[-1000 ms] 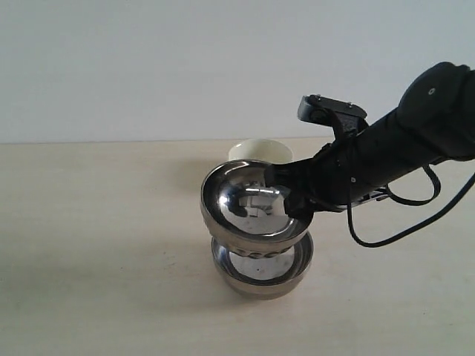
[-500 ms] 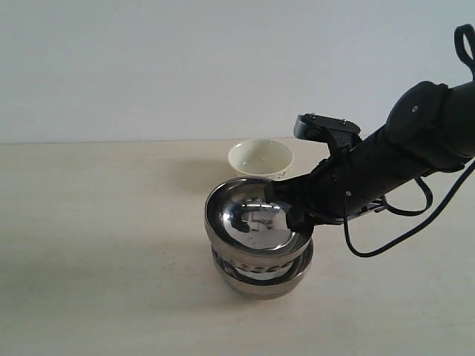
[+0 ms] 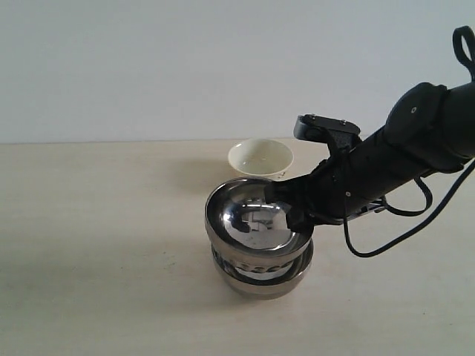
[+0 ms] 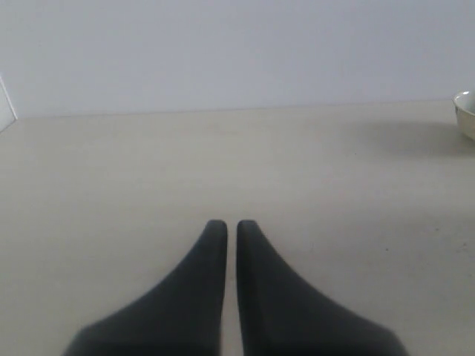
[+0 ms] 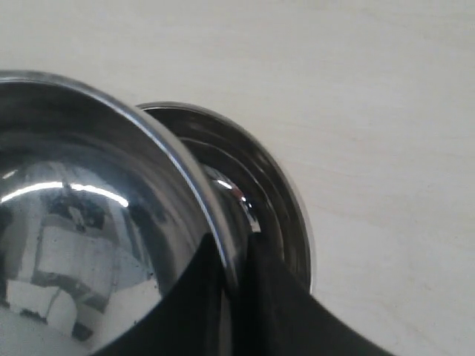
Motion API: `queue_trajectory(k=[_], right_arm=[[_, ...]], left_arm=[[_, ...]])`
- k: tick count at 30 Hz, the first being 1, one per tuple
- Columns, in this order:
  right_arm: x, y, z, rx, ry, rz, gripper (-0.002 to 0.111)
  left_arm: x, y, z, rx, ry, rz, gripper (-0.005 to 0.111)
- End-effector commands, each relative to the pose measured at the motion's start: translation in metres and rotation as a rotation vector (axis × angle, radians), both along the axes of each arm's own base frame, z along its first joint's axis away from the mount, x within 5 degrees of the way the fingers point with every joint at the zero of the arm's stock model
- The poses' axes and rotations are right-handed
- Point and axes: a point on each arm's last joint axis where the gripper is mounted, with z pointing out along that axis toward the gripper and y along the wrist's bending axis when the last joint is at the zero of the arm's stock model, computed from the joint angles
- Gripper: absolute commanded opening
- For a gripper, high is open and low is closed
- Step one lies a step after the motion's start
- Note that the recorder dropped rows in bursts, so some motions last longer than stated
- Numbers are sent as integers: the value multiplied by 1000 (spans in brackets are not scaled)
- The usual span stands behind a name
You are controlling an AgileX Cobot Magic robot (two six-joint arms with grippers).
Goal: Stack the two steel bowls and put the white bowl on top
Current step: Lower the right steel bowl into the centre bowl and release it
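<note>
One steel bowl (image 3: 252, 219) is held by its right rim in my right gripper (image 3: 295, 210), tilted a little, and it sits in or just above the other steel bowl (image 3: 263, 276) on the table. In the right wrist view the gripper (image 5: 236, 256) is shut on the upper steel bowl's rim (image 5: 185, 170), with the lower steel bowl (image 5: 286, 208) showing behind it. The white bowl (image 3: 260, 158) stands upright on the table behind the stack; its edge (image 4: 466, 115) shows in the left wrist view. My left gripper (image 4: 231, 226) is shut with nothing in it, well above bare table.
The pale wooden table (image 3: 96, 245) stretches to the left of the stack, with a plain white wall behind. A black cable (image 3: 393, 233) loops below my right arm.
The held steel bowl came down from well above the lower bowl a second ago and has stayed still for the last half second. The white bowl came into full view behind it.
</note>
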Motion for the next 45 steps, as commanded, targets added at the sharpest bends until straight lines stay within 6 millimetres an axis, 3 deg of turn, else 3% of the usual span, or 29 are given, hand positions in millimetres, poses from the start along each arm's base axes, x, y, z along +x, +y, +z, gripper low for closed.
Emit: queue_trajectory(k=[1,28,31,37,45], right_arm=[[1,1,1,1,-7,0,0],[5,1,-9,-13,1,-9,0],[5,1,-9,-13,1,-9,9],[6,1,-9,-13,-12,-16,53],[7,0,-3,-8,-49,-31,57]], left_arm=[[0,0,-1,-11,-1,5,4],[0,0,-1,-11,-1,5,4],[0,0,-1,-11,-1,5,4],[0,0,-1,-11,-1,5,4],[0,0,-1,-11,-1,5,4]])
